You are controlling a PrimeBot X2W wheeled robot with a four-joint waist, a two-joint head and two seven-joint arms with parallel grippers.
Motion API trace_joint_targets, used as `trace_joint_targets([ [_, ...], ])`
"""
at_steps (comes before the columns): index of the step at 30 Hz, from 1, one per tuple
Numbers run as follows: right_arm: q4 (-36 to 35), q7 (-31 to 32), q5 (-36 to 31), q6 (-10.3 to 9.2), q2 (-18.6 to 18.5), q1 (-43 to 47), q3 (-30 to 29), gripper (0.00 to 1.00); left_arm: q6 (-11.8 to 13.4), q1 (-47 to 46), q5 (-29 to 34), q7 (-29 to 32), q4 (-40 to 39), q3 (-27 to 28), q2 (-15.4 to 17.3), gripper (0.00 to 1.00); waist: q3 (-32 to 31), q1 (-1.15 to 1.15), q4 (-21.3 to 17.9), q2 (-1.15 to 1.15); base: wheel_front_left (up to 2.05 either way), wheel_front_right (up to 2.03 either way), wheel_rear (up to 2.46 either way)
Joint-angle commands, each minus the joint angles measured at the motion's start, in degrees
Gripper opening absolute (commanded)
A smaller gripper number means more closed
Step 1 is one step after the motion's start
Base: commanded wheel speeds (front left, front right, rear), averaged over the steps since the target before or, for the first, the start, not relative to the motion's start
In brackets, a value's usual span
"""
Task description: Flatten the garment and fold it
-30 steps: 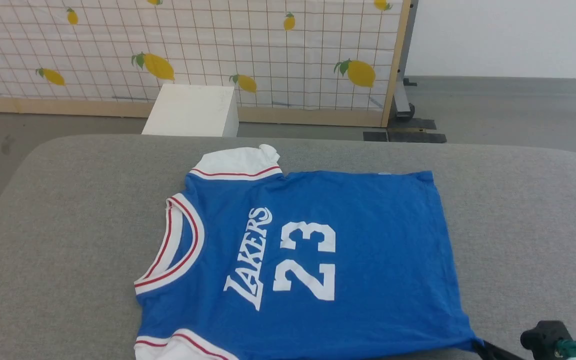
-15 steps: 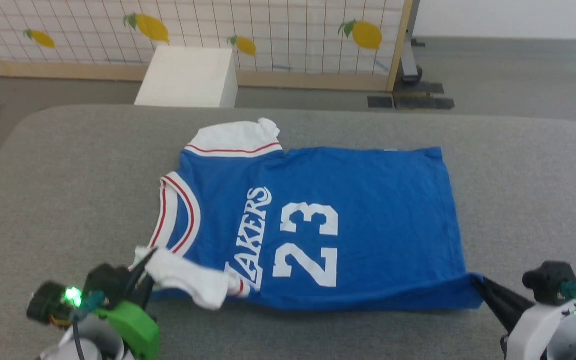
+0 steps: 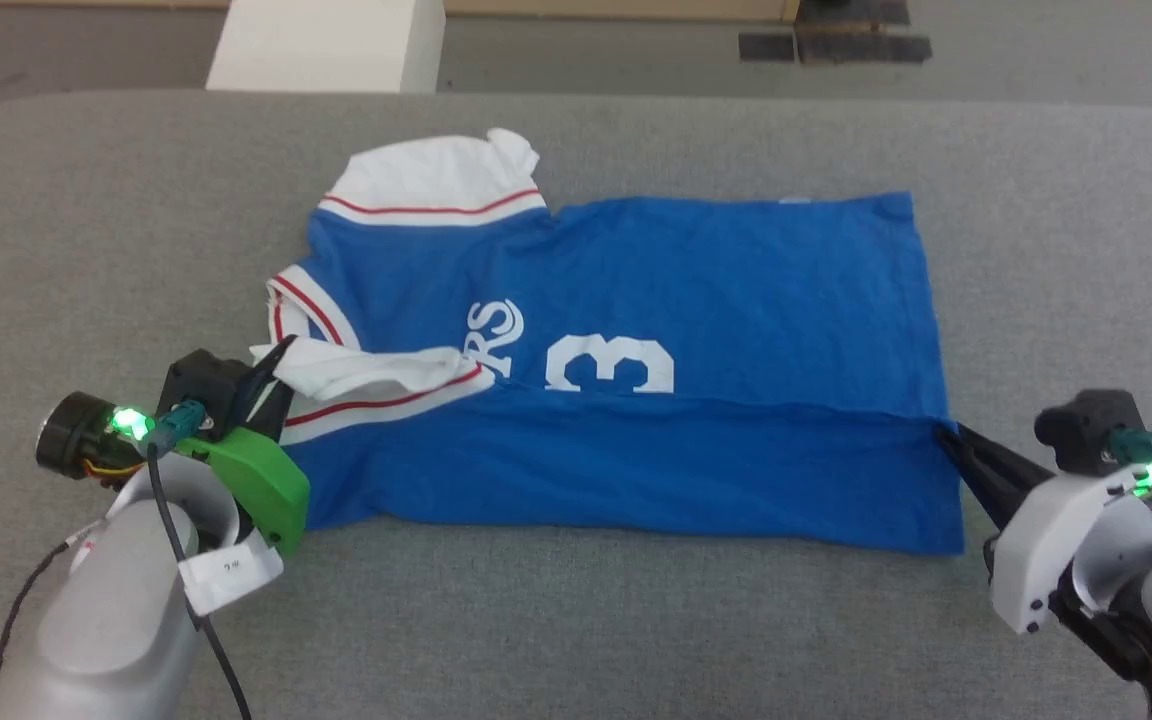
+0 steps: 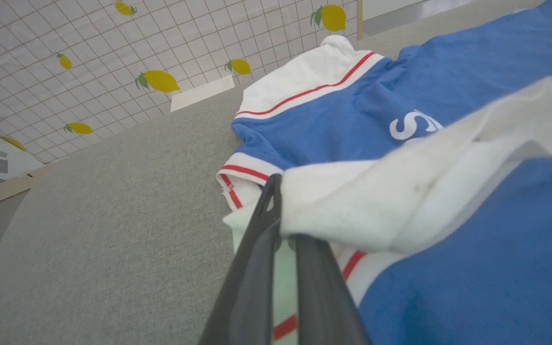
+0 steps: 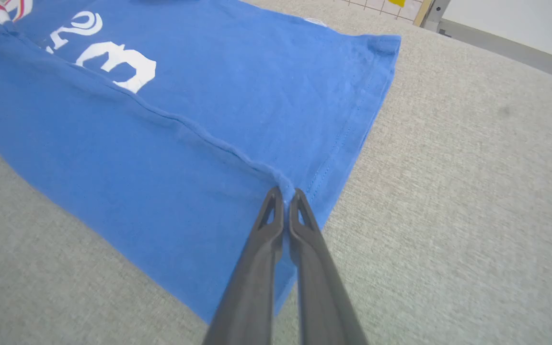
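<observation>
Across the whole of my head view spreads the grey woven-fabric padded tabletop [image 3: 576, 620], and at its centre lies the royal blue jersey-style T-shirt with white sleeves and red-striped white trim [image 3: 716, 290], collar toward nine o'clock and hem toward three o'clock. Its six o'clock side is doubled over on itself, so a long straight fold edge runs from nine to three across the chest and covers the lower half of the print. Beyond the tabletop's far rim, at eleven o'clock, stands a plain white box [image 3: 326, 45] on the grey floor. My left gripper [image 3: 274, 362] sits at eight o'clock of the shirt, its two dark fingers pressed together on the white near sleeve with the red stripe [image 3: 366, 375], which is bunched and carried over the blue body; my left wrist view shows that cloth pinched between the tips. My right gripper [image 3: 948, 432] is at four o'clock, fingers clamped tight on the hem corner where the fold edge ends, the blue cloth puckered just at the tips. The other white sleeve [image 3: 436, 175] lies flat at eleven o'clock. Above the fold edge show the top of a white number 3 [image 3: 608, 362] and, beside it toward nine o'clock, the white letters RS [image 3: 496, 328].
</observation>
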Motion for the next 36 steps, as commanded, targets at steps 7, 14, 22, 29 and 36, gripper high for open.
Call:
trace_joint_targets([
  [7, 6.57, 0.72, -0.60, -0.10, 0.31, -6.96, 3.73, 0.00, -0.21, -6.14, 0.04, -1.72, 11.60, -3.65, -0.84, 0.00, 6.37, -0.01, -0.44, 0.00, 0.00, 0.00, 0.00],
  [14, 10.49, 0.68, 0.54, -0.10, -0.12, -9.28, 6.74, 0.00, -0.22, -7.50, -3.13, -3.27, 18.02, -7.70, -2.71, 0.00, 5.52, -0.01, -0.15, 0.00, 0.00, 0.00, 0.00],
  [22, 10.53, -0.78, 1.38, -0.10, -1.10, -8.73, 7.91, 1.00, -0.13, -9.09, -4.04, -4.10, 20.06, -8.46, -2.19, 1.00, -1.08, -0.01, 0.87, 0.00, 0.00, 0.00, 0.00],
  [29, 8.14, -1.66, 2.12, -0.10, -2.14, -6.51, 5.53, 1.00, -0.20, -12.53, -5.37, 0.04, 16.07, -10.78, 1.65, 1.00, -5.43, -0.01, 1.52, 0.00, 0.00, 0.00, 0.00],
  [36, 6.42, -1.20, 2.08, -0.10, -1.61, -3.90, 4.83, 1.00, -0.22, -15.14, -16.24, 19.94, 4.48, -21.88, 9.10, 1.00, -7.03, -0.01, 1.59, 0.00, 0.00, 0.00, 0.00],
])
